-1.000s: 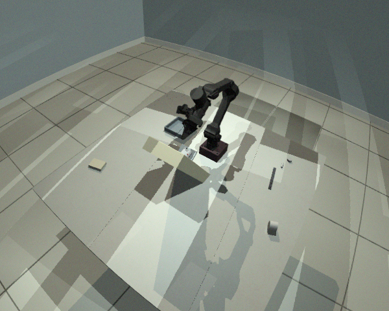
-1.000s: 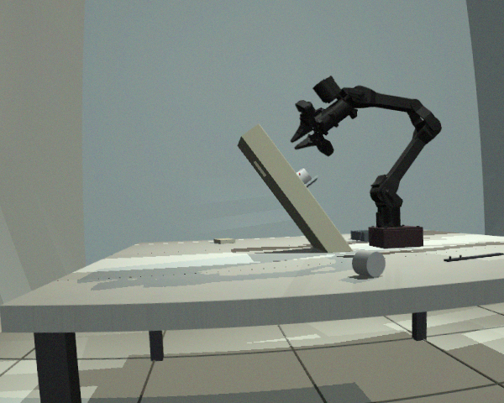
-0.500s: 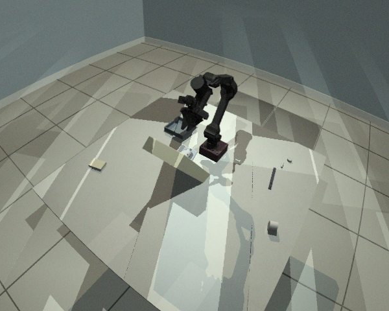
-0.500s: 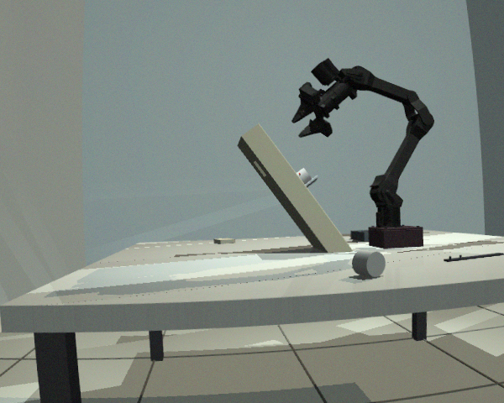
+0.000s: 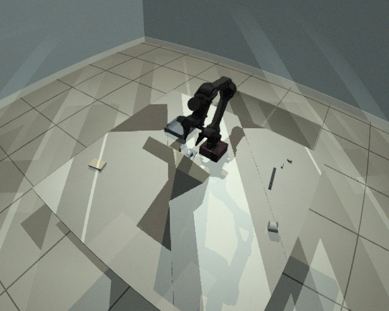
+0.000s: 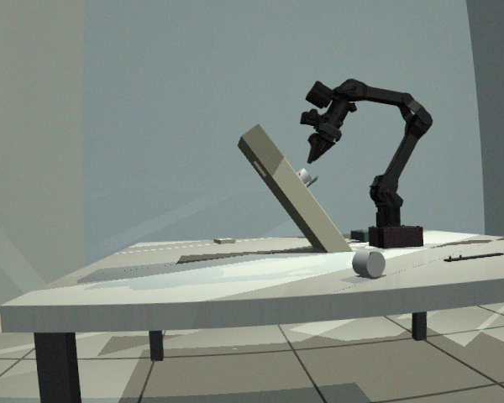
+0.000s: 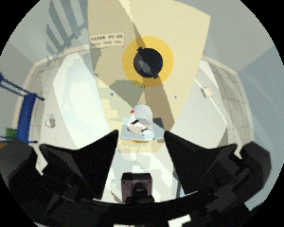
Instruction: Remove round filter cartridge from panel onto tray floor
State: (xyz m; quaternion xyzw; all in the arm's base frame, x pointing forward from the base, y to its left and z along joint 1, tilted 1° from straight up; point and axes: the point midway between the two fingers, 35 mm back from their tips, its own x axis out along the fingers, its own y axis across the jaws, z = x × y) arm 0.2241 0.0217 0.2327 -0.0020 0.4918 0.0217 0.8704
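Fingers-wise [image 6: 317, 150]: spread well open, gripping nothing, hanging in the air just off the service panel [image 6: 286, 191], on the face toward the arm's base, tips aimed down at that face.

Filter cartridge [image 6: 304, 175] already out of its hole. Showing as a small white drum with a red mark, up against that same panel face, partway down the slope, below the yellow-ringed socket [image 7: 148, 62], which looks dark and hollow now. Next to a little grey nub on the panel, though can't call whether propped on it, parked or sliding. Not in the tray [image 5: 174, 128] yet, so roughly half done at a guess.

Key relation for the next move, judging from the wrist view: cartridge [image 7: 141, 125] straight ahead of the fingers and lower down the panel, centred in the gap between them, clearly apart from both. So probably a straight drop along the current pointing line, no big sideways fix. Long axis too small to read for sure; maybe poking out from the panel face, not betting on it.

Tray beyond the panel's foot, over by the arm's base on the bench [image 6: 200, 286], so a fair carry away from the panel once gripped.

Worry: sloped face, round part, easy to nudge loose and send rolling.
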